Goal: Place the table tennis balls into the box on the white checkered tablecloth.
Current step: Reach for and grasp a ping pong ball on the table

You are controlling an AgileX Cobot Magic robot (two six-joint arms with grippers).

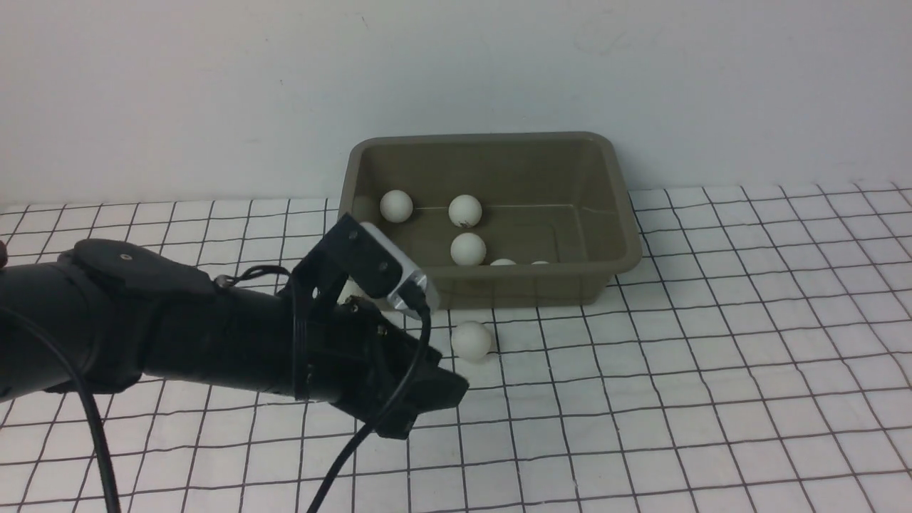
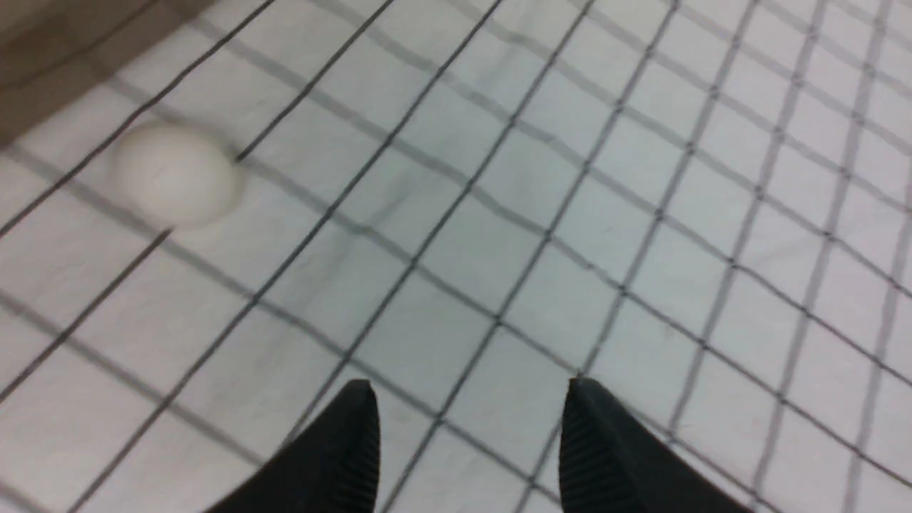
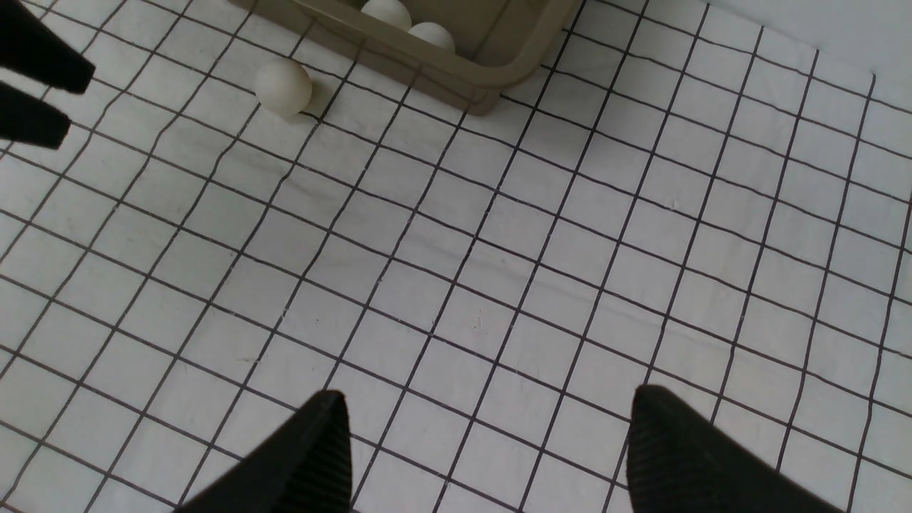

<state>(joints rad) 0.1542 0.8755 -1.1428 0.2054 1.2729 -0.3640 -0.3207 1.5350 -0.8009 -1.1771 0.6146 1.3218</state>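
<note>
The left arm (image 1: 214,342) was stretched low over the white checkered tablecloth (image 1: 712,399), its jaws held apart and empty. One table tennis ball (image 1: 471,339) was seen just before the box (image 1: 513,288); several balls (image 1: 464,211) were inside. The right jaws were open too.

Pale grey wall (image 1: 214,85) — evenly lit.

Layout of the scene. The box (image 1: 513,288) stands on the white checkered tablecloth (image 1: 712,370) at its far edge, near the middle, close against the wall (image 1: 214,85). 5 table tennis balls (image 1: 465,211) show in the box: 3 in its left half and 2 just behind its near wall. 1 loose ball (image 1: 471,339) lies on the tablecloth just before that near wall, left of its middle. The left gripper (image 2: 470,399) hangs over the tablecloth, left of and before the loose ball.
</note>
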